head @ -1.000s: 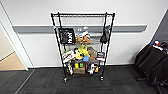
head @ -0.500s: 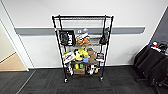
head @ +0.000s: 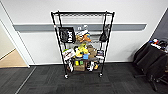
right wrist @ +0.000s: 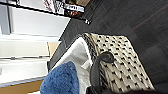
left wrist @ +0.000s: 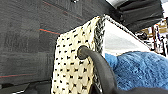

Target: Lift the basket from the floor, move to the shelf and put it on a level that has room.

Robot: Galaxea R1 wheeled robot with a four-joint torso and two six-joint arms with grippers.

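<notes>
One basket, cream with dark dots, hangs clear above the floor, carried by a small dark handle at each end, judging by both wrist views; whether either gripper is clamped on a handle I cannot tell. A blue fluffy cloth lies inside the basket's pale lining. Ahead of the basket stands one shelf, its top level bare, presumably the free spot, above cluttered lower tiers.

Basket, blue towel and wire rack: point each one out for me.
basket (left wrist: 71,72), left wrist view, on its dotted woven side wall.
blue towel (right wrist: 62,80), right wrist view, on its fuzzy top surface.
wire rack (head: 82,13), head view, on the top tier's front rim.
</notes>
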